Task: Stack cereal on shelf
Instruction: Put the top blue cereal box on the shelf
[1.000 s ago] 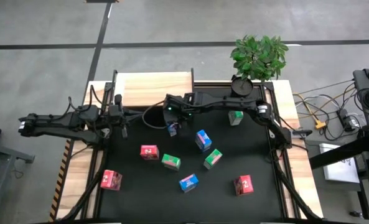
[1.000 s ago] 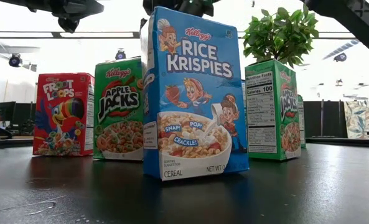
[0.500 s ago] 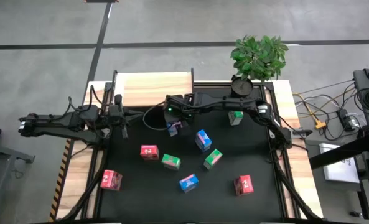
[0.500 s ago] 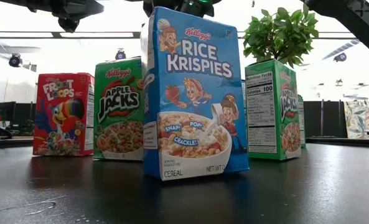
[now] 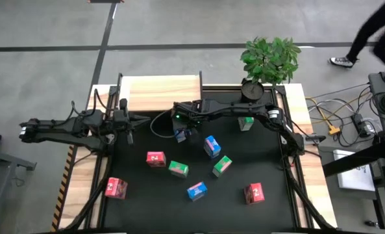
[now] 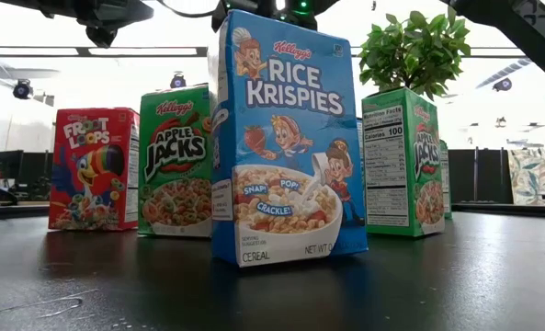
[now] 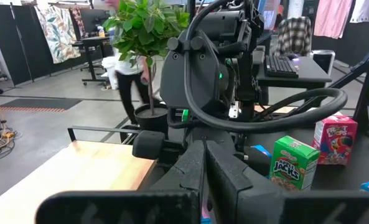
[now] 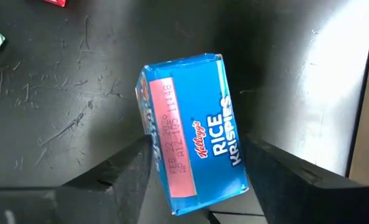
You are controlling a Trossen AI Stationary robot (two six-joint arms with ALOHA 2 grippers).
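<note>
My right gripper (image 5: 181, 127) reaches over the far middle of the black mat and is open around a blue Rice Krispies box (image 8: 193, 143), which also shows in the high view (image 5: 182, 134). Several other red, green and blue cereal boxes stand on the mat, among them a blue box (image 5: 211, 145), a red box (image 5: 155, 158) and a green box (image 5: 246, 121). The pale wooden shelf (image 5: 160, 91) lies at the table's far left. My left gripper (image 5: 124, 127) waits shut at the mat's left edge and also shows in its wrist view (image 7: 204, 155). My right gripper is open around the blue box near its top end, one finger (image 8: 134, 174) on the side by the pink date flap (image 8: 144, 112) and the other finger (image 8: 277, 177) on the opposite side. The fingers come from above, pointing down. The box sits on the mat.
A potted plant (image 5: 270, 58) stands at the table's far edge beside the shelf. A person (image 5: 374, 29) walks on the floor beyond the far right corner. In the low view a blue box (image 6: 286, 138) stands nearest, with green and red boxes behind it.
My right gripper has come down a little to the blue box, which has barely shifted over the mat. A person has walked into the high view at the far right.
</note>
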